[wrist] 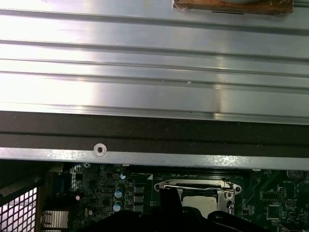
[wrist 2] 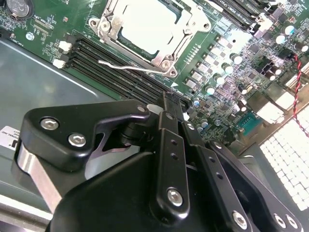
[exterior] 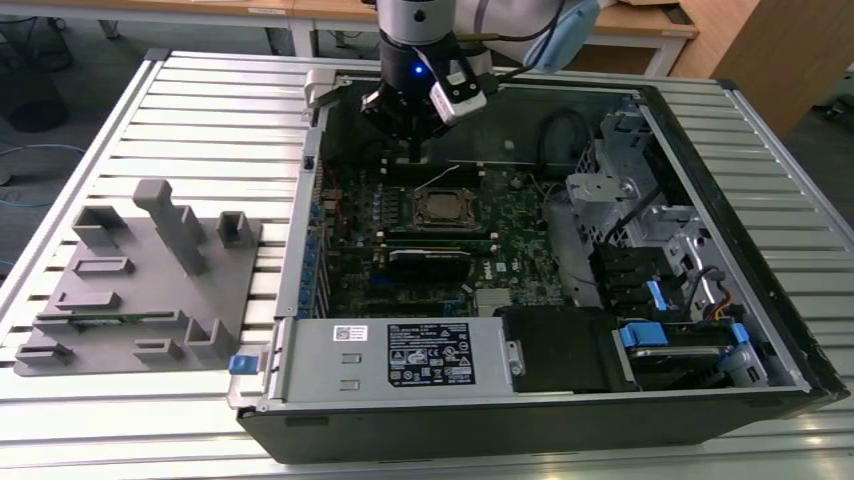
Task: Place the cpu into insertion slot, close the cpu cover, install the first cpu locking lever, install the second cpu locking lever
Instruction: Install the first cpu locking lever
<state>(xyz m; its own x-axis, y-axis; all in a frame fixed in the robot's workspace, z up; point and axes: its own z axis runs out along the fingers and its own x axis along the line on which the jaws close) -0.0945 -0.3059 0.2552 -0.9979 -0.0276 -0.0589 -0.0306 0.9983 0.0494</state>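
One chip [exterior: 442,208] lies seated on the board [exterior: 514,215] at the centre of the exterior view, its cover [wrist 2: 189,30] shut over it. A wire lever [wrist 2: 128,65] looks unlatched, so locking remains. Your tool [exterior: 418,152], closed on nothing, hovers just above it in frame.

the exterior view looks down steeply from high and well back, taking in the whole open computer case [exterior: 534,425] on the slatted table [exterior: 200,90], with the arm [exterior: 427,30] at the far side. the second wrist view sits close above the motherboard [wrist 2: 48,24] and looks slantwise across it past the black gripper [wrist 2: 169,101]. the first wrist view, also near, looks low over the board's edge toward the case wall [wrist: 145,130] and the table beyond. all three views share the cpu [exterior: 442,209]; in both wrist views it lies just past the gripper.
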